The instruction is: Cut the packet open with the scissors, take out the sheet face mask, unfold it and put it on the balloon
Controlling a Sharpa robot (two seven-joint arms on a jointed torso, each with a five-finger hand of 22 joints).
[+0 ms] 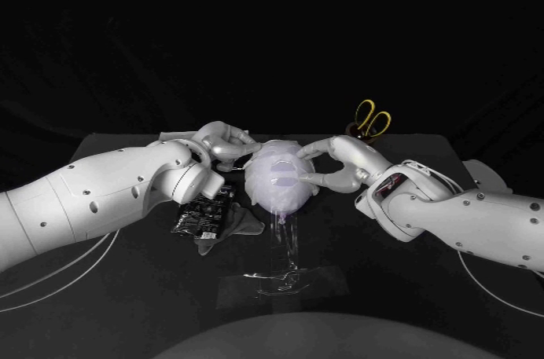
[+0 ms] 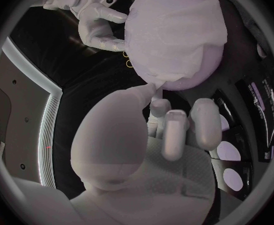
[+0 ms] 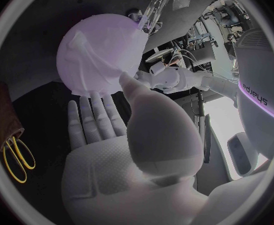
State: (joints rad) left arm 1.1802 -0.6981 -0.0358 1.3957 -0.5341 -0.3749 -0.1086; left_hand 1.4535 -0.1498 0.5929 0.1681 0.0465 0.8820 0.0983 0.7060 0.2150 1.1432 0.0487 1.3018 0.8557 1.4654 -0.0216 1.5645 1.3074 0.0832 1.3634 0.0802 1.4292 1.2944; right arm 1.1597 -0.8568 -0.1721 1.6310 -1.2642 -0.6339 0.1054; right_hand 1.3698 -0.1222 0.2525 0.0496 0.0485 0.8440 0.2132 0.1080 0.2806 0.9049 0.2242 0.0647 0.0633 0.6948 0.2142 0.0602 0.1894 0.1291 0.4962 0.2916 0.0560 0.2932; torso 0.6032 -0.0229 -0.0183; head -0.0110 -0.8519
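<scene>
**A:** Late in the job, by the look of it. The mask is draped over the balloon, which sits on its clear stand between the two hands.

**B:** What's the left hand doing?

**A:** It's up against the balloon's side. From its wrist camera, the thumb meets a flap at the mask's edge, with a finger just beneath. I can't tell from this angle whether the flap is pinched or only pressed.

**B:** And the right hand?

**A:** It's gripping nothing. The fingers are spread flat beside the balloon, and the thumb tip touches it on that same side.

**B:** The rest of the kit?

**A:** The packet lies on the table by the left wrist. The scissors stand at the back, well apart.

**B:** So the step in hand is seating the mask?

**A:** That's my reading, and it wants a light touch. A balloon on a thin stand will likely tip if only one hand pushes, so the pressure from both sides should match. I'd draw that flap down and round slowly, then stroke outward from the middle to chase out the creases. Tug too hard and the sheet may slide off or tear.
</scene>
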